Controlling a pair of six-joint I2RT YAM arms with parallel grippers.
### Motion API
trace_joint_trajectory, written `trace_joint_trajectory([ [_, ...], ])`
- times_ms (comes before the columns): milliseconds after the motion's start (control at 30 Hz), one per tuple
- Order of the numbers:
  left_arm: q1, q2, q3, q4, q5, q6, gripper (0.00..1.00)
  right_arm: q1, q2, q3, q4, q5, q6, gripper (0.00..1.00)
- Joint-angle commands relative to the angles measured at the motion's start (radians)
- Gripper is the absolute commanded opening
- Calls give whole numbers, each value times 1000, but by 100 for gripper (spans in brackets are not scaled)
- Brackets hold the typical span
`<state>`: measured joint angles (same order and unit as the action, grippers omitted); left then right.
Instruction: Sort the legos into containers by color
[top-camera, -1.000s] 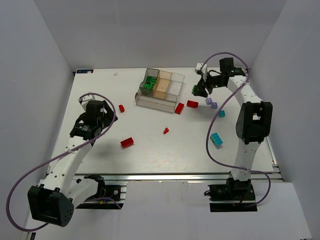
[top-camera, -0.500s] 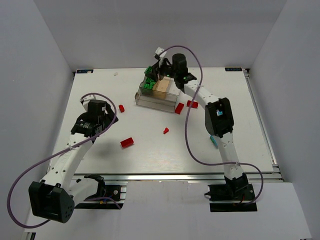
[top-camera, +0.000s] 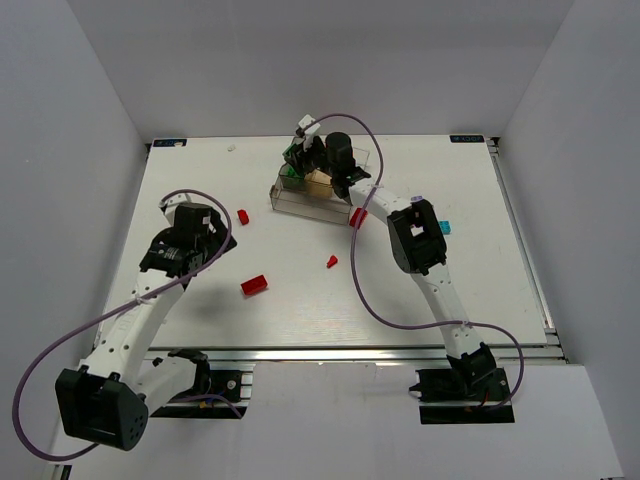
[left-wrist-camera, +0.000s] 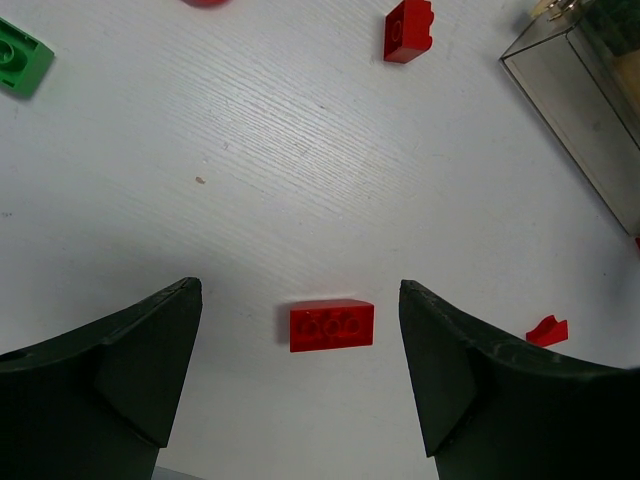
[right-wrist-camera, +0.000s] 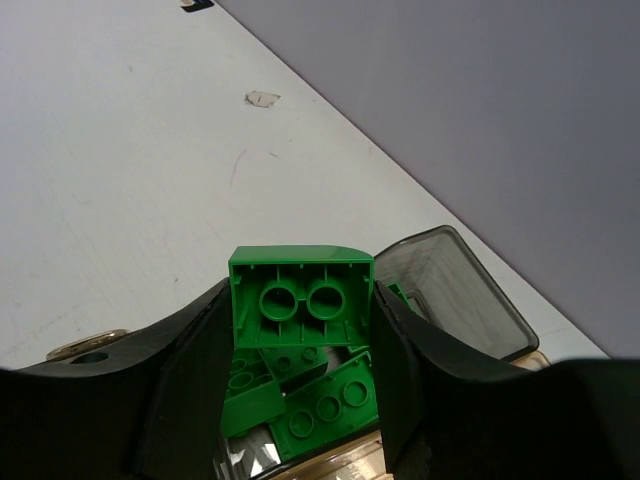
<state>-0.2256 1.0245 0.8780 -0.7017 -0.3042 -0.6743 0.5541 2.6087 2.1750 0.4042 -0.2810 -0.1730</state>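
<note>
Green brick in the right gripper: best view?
Right wrist: the green brick fills the centre, underside visible, clamped in the right gripper. Top external shows at most a green speck; left wrist misses it.

My gripper (left-wrist-camera: 298, 292) hangs spread wide over the white table (left-wrist-camera: 300, 160). A red brick (left-wrist-camera: 332, 325) lies flat at six o'clock between my fingers, touching neither. A small red wedge (left-wrist-camera: 547, 331) sits at four, a red block (left-wrist-camera: 408, 30) at one, a green piece (left-wrist-camera: 20, 62) at ten, and the clear tray (left-wrist-camera: 585, 110) at two.
</note>
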Motion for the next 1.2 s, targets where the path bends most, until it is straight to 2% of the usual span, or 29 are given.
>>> trace_joint_trajectory([
  [0, 0, 15, 12, 7, 1, 16, 90, 3, -36, 6, 81, 34, -25, 52],
  [233, 9, 107, 65, -4, -13, 35, 90, -3, -56, -9, 51, 31, -29, 58],
  [500, 51, 134, 87, -10, -6, 25, 90, -9, -101, -38, 44, 16, -37, 69],
  [667, 109, 173, 90, -7, 4, 27, 88, -25, -200, -106, 38, -12, -17, 68],
  [800, 178, 235, 104, -7, 4, 32, 75, -57, -355, -197, -36, -124, 20, 62],
  [933, 267, 272, 96, -5, 28, 28, 53, -111, -583, -392, -99, -251, 81, 56],
  [1000, 325, 281, 88, -15, 45, 18, 52, -158, -648, -498, -164, -359, 110, 54],
  [1067, 360, 295, 76, -24, 53, -11, 58, -180, -725, -549, -230, -440, 112, 60],
  [1100, 393, 296, 72, -30, 57, -21, 64, -200, -746, -595, -295, -520, 87, 71],
  [1167, 423, 296, 52, -25, 57, -47, 76, -232, -806, -639, -358, -581, 43, 87],
])
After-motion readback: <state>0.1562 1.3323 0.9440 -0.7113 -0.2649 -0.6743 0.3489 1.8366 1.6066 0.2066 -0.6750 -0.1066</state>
